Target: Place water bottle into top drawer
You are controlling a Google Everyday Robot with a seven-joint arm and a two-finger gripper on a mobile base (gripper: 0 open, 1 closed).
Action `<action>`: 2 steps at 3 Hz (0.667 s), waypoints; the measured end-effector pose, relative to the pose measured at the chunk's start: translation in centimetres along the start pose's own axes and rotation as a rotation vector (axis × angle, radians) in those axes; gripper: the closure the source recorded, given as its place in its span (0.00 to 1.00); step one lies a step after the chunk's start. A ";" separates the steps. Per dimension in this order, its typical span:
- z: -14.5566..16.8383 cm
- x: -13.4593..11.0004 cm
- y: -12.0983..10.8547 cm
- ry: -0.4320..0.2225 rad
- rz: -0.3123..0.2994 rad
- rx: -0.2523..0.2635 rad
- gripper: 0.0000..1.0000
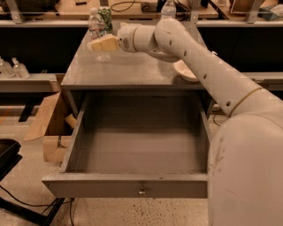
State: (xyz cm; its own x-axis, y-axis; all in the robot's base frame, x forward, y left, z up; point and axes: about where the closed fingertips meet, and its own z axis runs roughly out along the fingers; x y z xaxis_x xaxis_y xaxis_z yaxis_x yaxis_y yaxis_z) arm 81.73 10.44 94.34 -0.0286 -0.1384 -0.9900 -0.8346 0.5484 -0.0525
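Note:
The water bottle (94, 24), clear with a white cap, stands upright at the far left of the grey table top (132, 70). My gripper (93, 45) reaches in from the right at the bottle's mid height and covers its middle; the base shows below it. I cannot tell whether it touches the bottle. The top drawer (124, 185) is pulled fully out below the table. It holds nothing, and its small metal knob (141, 191) is at the front centre.
A green can (106, 17) stands right behind the bottle. A white bowl (185, 73) sits at the table's right, partly behind my arm. Another bottle (168, 8) stands at the back. A cardboard box (51, 128) lies on the floor to the left.

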 end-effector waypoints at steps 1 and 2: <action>2.4 -0.9 -2.4 0.002 -0.085 0.009 0.00; 4.1 -2.2 -5.3 -0.002 -0.150 0.036 0.00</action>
State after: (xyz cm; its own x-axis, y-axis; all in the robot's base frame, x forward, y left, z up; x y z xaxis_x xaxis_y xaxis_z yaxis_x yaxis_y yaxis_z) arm 88.51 11.21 96.22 0.0956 -0.2191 -0.9710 -0.8090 0.5513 -0.2041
